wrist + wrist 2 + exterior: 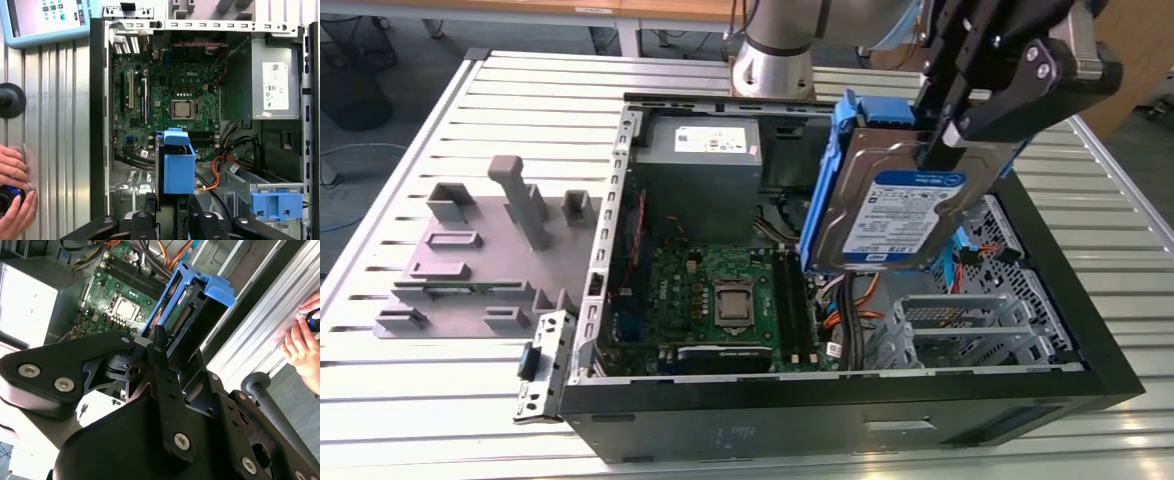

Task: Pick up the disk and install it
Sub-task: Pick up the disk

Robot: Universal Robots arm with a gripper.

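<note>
The disk (901,215), a silver drive with a white-and-blue label and blue carrier rails, hangs on edge above the open computer case (1067,330), over its right side in the exterior view. My gripper (945,150) is shut on the disk's upper end, and the black fingers (159,347) clamp its flat sides. In both wrist views the disk's blue carrier end (178,167) faces sideways and up. The disk (197,300) touches nothing inside the case.
A silver drive cage (961,320) sits at the case's near right corner, below the disk. The grey power supply (700,145) fills a rear corner. A lone blue bracket (277,205) rests in the case. A grey fixture (467,250) lies on the table. A person's hand (12,190) rests on a device beside the case.
</note>
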